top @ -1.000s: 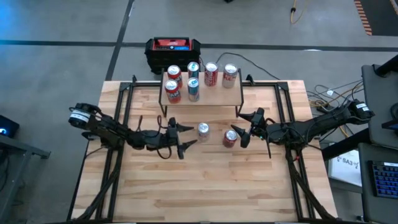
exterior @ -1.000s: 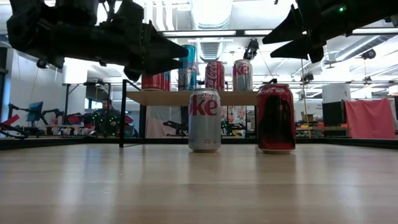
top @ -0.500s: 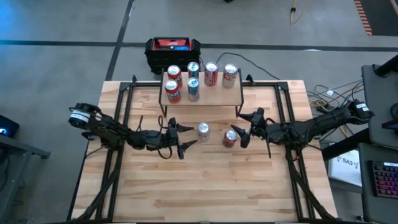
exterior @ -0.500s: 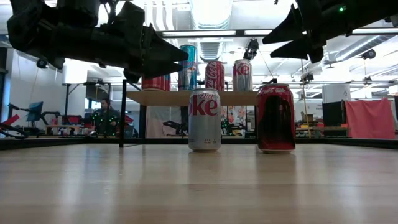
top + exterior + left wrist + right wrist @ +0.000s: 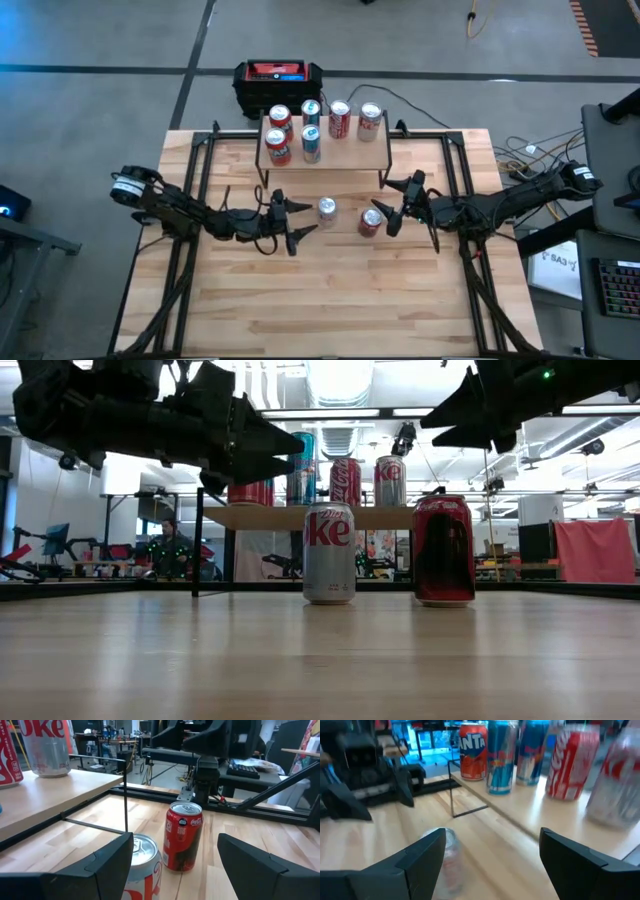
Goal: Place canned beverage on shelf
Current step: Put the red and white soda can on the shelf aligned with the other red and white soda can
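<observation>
Two cans stand upright on the bare table [image 5: 340, 290] in front of the shelf [image 5: 350, 155]: a silver Diet Coke can [image 5: 327, 209] and, just beside it toward my right arm, a red Coca-Cola can [image 5: 371, 221]. They are close but not touching; the low view shows a clear gap between them. The shelf sits behind them at the table's far edge, its wooden board carrying six cans grouped along the back and toward my left side, with only the right front part of the board bare.

My right gripper [image 5: 397, 205] hangs above the table just beside the red can, fingers spread apart and holding nothing. In the low view it sits higher than the can's top. My left gripper [image 5: 298, 222] hovers on the other side, near the silver can, also spread wide and empty, raised at about shelf-board height. Both point inward at the cans from opposite sides.

Toward the near edge the wooden table is open. Behind the shelf, off the table, sits a black-and-red box [image 5: 278, 77].
</observation>
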Controlling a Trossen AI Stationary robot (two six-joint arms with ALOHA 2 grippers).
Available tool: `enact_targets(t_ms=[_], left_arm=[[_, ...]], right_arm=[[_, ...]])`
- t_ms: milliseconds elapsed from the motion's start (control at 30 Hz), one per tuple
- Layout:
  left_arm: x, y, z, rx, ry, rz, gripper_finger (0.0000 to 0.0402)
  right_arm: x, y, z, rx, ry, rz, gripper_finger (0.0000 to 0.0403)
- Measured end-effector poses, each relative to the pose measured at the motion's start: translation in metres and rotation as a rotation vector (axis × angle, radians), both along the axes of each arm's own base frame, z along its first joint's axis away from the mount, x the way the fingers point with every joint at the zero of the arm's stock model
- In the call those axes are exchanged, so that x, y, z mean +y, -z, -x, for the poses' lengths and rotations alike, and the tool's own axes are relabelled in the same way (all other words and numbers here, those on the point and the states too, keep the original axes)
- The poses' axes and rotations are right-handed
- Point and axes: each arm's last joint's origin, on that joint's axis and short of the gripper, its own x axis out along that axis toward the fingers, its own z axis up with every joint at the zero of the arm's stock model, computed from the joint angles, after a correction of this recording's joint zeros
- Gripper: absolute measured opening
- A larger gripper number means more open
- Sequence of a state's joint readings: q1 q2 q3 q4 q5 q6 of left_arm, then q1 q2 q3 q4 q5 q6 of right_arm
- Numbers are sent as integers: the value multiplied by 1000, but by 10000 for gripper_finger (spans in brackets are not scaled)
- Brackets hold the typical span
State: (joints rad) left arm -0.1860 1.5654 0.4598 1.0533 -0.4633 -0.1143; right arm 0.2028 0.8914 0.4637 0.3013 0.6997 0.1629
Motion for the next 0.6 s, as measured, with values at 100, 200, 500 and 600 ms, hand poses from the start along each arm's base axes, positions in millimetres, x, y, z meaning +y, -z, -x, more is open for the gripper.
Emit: enact_targets(t_ms=[100,200,500,600], left_arm=[[0,-2,-1,-6,0,1,274],[-1,-4,-3,-8,0,2,274],[-2,-9,-11,5,1,3,274],[-3,-12,-15,20,1,0,274]], right_arm=[[0,0,0,65,-20,115,299],[0,1,-1,83,-25,134,299],[1,2,-1,49,-39,66,299],[2,3,-1,11,-51,-27,299]])
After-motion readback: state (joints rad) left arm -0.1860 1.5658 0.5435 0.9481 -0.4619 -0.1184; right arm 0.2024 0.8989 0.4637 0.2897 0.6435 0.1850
